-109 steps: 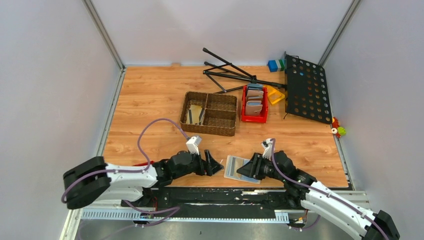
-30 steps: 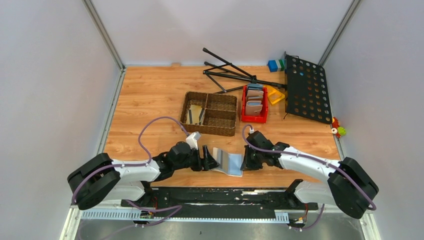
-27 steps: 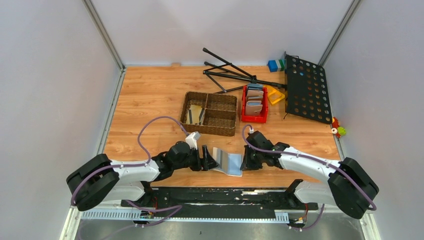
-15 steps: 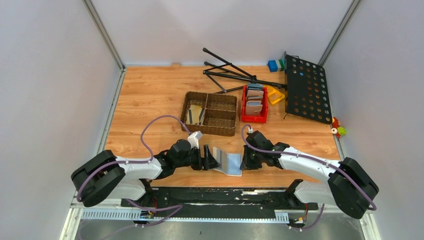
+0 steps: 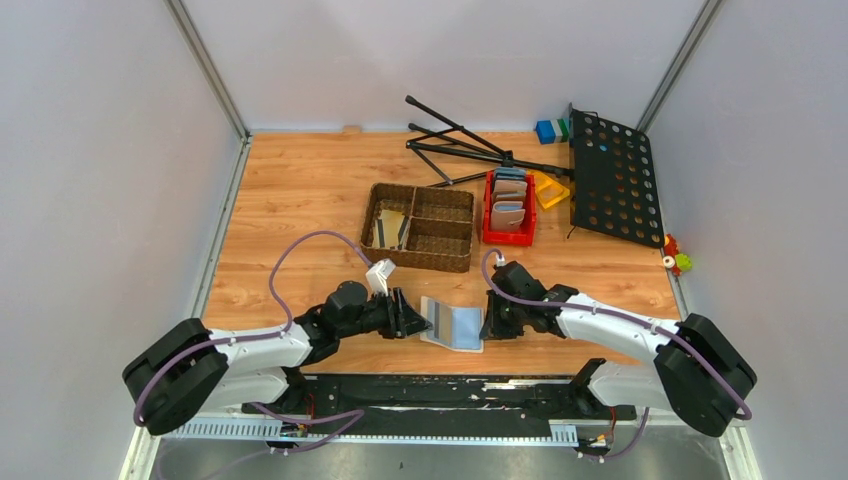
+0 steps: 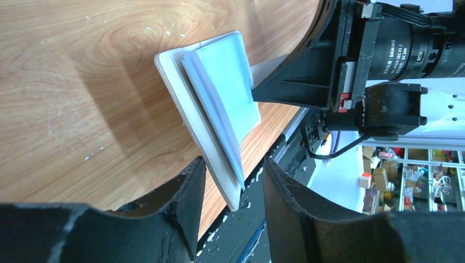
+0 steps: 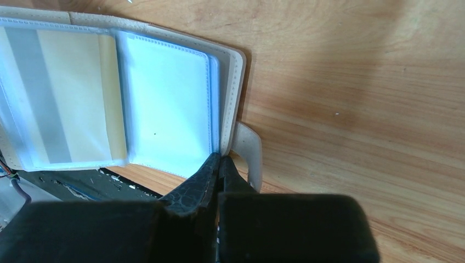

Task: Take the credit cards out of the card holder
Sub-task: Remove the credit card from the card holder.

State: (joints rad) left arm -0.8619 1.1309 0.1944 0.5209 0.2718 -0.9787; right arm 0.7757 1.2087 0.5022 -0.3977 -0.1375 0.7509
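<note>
My left claw (image 6: 234, 164) sits low over the table (image 5: 300, 190) with its jaws apart. The near corner of the card holder (image 6: 219, 82) reaches into the gap between them, and I cannot tell whether either finger actually touches it. Ahead of this claw and well apart from it stands a brown woven basket (image 5: 420, 258), with a few flat cards (image 5: 388, 230) leaning in its left compartment.

The card holder lies open on the wood between my two claws, its pale blue pockets facing up. The half nearer the left claw looks slightly lifted and throws a shadow on the boards. In the clear pocket on that half, away from the right claw, I see a tan-gold card (image 7: 60, 93) with a grey stripe, its edge by the fold sticking out.

My right claw (image 7: 218, 160) has its fingers pressed together on the holder's outer edge, clamping the beige cover just beside the strap tab (image 7: 251, 153). Ahead of this claw, well apart, is a red bin (image 5: 508, 239) with wallets standing in it. A black perforated stand (image 5: 610, 180) lies off to its right.
</note>
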